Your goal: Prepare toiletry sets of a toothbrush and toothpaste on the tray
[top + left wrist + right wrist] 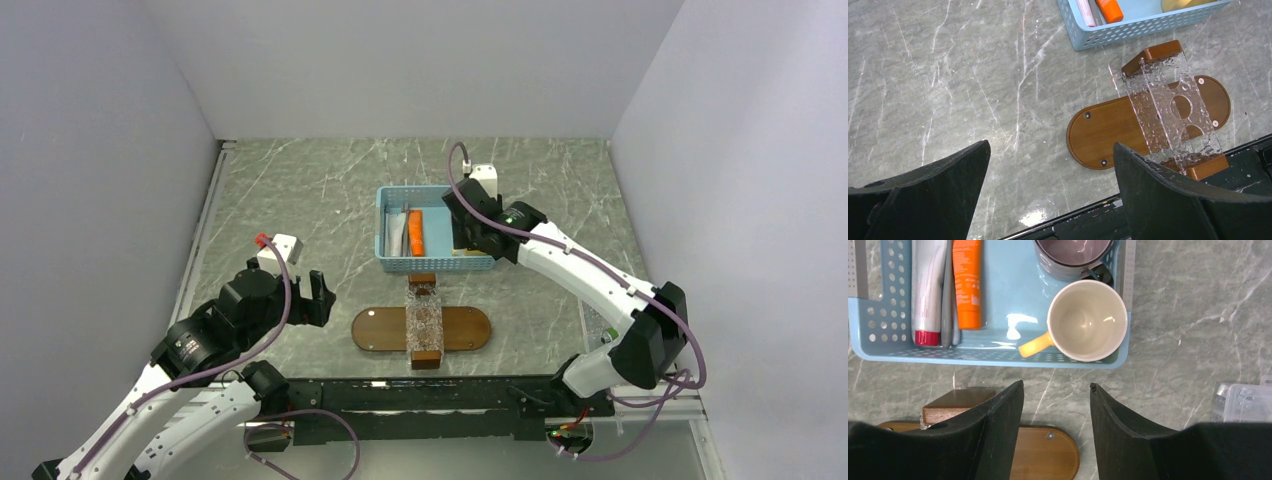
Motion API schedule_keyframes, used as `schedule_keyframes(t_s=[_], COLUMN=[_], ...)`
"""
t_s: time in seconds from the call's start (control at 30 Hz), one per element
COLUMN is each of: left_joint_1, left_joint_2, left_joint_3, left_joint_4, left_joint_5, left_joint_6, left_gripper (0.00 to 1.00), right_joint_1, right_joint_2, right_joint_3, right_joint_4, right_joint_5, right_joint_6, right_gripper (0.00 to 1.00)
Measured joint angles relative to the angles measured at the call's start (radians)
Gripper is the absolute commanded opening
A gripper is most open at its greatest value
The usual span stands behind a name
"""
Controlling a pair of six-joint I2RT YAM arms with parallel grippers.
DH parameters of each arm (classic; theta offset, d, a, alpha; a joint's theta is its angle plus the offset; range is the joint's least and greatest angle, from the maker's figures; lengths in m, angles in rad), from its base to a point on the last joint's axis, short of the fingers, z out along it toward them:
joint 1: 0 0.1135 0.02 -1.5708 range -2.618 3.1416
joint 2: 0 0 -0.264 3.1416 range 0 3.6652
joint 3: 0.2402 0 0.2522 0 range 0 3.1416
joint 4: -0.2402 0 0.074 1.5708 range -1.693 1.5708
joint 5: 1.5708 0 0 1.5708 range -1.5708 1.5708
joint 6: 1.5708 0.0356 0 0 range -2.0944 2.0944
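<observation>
The dark-brown tray (378,330) lies near the table's front edge, with a clear dimpled rack (425,322) on wooden blocks across its middle. It also shows in the left wrist view (1098,130) and the right wrist view (1043,455). The light-blue basket (385,262) behind it holds an orange tube (416,232), a white tube (925,285) and a slim grey-blue toothbrush (947,290) between them. My left gripper (312,298) is open and empty, left of the tray (1050,145). My right gripper (462,222) is open and empty above the basket's right part (1056,385).
The basket also holds a cream mug with a yellow handle (1087,320) and a dark cup (1073,255). A small clear plastic box (600,322) sits right of the tray. Grey walls close in the table on three sides.
</observation>
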Motion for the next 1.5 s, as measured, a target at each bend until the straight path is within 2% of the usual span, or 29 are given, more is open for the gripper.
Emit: schedule_keyframes(t_s=[0.4,0.47,0.6,0.77,1.03,1.5], left_joint_1=[0.000,0.000,0.000,0.000,0.000,0.004], left_joint_2=[0.009,0.014,0.016,0.018,0.027,0.027], left_joint_3=[0.000,0.000,0.000,0.000,0.000,0.000], left_joint_4=[0.000,0.000,0.000,0.000,0.000,0.000], left_joint_5=[0.000,0.000,0.000,0.000,0.000,0.000], left_joint_6=[0.000,0.000,0.000,0.000,0.000,0.000], left_gripper=[0.99,0.99,0.99,0.99,0.99,0.99], right_joint_1=[-0.071,-0.077,-0.102,-0.145,-0.208,-0.215], right_joint_2=[0.024,0.031,0.034,0.043,0.100,0.154], right_joint_3=[-0.067,-0.077,-0.099,-0.108,-0.120,-0.120], right_joint_4=[0.100,0.117,0.135,0.154,0.187,0.220], right_joint_5=[-0.142,-0.172,-0.235,-0.298,-0.373,-0.416], right_joint_6=[-0.260,-0.300,-0.370,-0.440,-0.512,-0.571], right_gripper=[0.57,0.56,0.49,0.50,0.50,0.39])
